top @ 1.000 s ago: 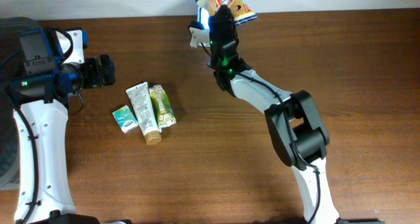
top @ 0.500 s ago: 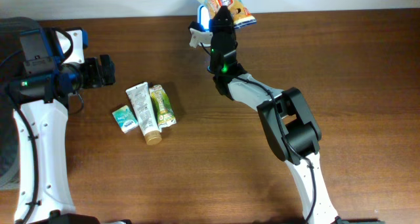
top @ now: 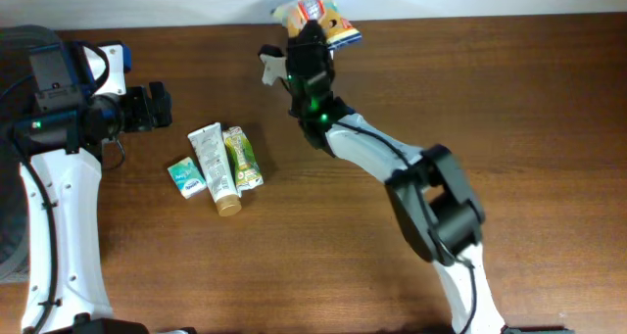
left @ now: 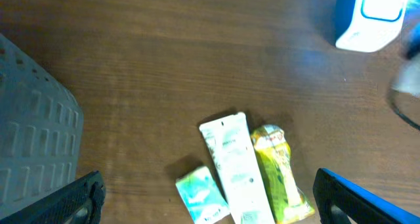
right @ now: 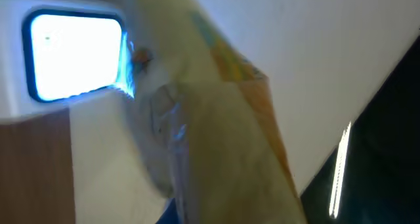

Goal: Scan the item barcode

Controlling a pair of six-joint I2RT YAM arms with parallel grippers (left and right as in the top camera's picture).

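My right gripper (top: 312, 32) is shut on a yellow-orange snack packet (top: 315, 13) at the table's far edge, top centre. In the right wrist view the packet (right: 223, 138) fills the frame, blurred, right beside the white scanner's (right: 39, 106) blue-lit window. The scanner (left: 369, 17) also shows at the top right of the left wrist view; from overhead it is covered by the packet and arm. No barcode is readable. My left gripper (top: 152, 107) hangs open at the left, empty, its fingers wide apart above three items.
A teal packet (top: 186, 176), a white tube (top: 214, 166) and a green-yellow packet (top: 242, 158) lie side by side left of centre. A grey bin (left: 33, 138) stands at the far left edge. The white wall runs along the table's back.
The right arm has swung to the left with the snack packet, which now covers the scanner from overhead. The left arm and the three lying items have not moved.
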